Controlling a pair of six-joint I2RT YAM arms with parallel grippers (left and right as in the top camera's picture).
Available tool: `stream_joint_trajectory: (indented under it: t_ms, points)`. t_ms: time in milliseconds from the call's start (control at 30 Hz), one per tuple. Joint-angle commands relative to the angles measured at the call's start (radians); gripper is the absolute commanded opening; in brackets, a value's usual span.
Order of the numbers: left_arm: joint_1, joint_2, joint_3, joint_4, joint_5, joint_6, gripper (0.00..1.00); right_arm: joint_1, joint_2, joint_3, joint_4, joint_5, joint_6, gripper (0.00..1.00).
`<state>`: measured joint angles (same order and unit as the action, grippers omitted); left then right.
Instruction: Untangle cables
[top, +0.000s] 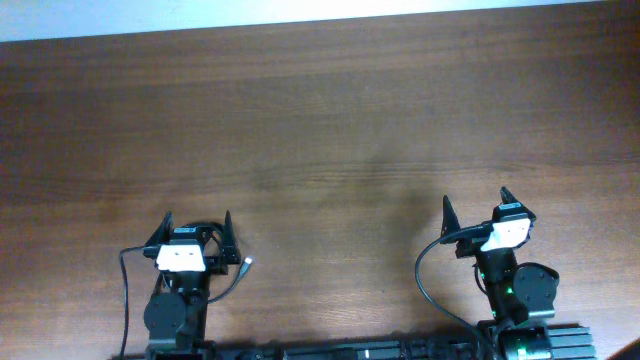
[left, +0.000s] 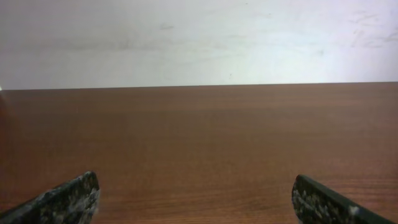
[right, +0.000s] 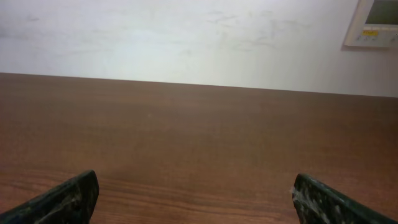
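1. Currently, I find a black cable on the table (top: 320, 120) by the left gripper; otherwise the table shows only bare wood ahead of both arms, out to its far edge.
2. Left gripper (top: 198, 218): jaws spread wide, nothing between them; it sits at the near left.
3. Right gripper (top: 476, 198): jaws likewise spread wide and empty; it sits at the near right.
4. The only other cords I see are the arm wires (top: 425, 275) fixed to the robot; I do not count these as the task's thing.
5. Long axis cannot be determined, since the cable lies partly hidden beneath the left gripper; the left arm is nearer.
6. My judgement: reach for the cable with the left arm, the nearer one.
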<state>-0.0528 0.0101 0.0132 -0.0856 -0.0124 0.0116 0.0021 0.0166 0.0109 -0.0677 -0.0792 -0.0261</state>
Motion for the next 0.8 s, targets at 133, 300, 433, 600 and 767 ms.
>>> stream_joint_trajectory:
  t_ms: [133, 300, 433, 600, 767]
  points:
    - [0.005, -0.004, 0.080, -0.093, -0.014, 0.018, 0.99, -0.003, 0.002, -0.005, -0.005, 0.012, 0.004, 0.99]
    - [0.005, -0.004, 0.110, -0.137, -0.014, 0.019, 0.99, -0.003, 0.002, -0.005, -0.005, 0.012, 0.004, 0.99]
    - [0.005, -0.004, 0.114, -0.137, -0.010, 0.018, 0.99, -0.003, 0.002, -0.005, -0.005, 0.012, 0.004, 0.99]
    - [0.005, 0.007, 0.153, -0.179, -0.011, 0.019, 0.99, -0.003, 0.002, -0.005, -0.005, 0.012, 0.004, 0.99]
    - [0.005, 0.057, 0.194, -0.198, -0.011, 0.019, 0.99, -0.003, 0.002, -0.005, -0.005, 0.012, 0.004, 0.99]
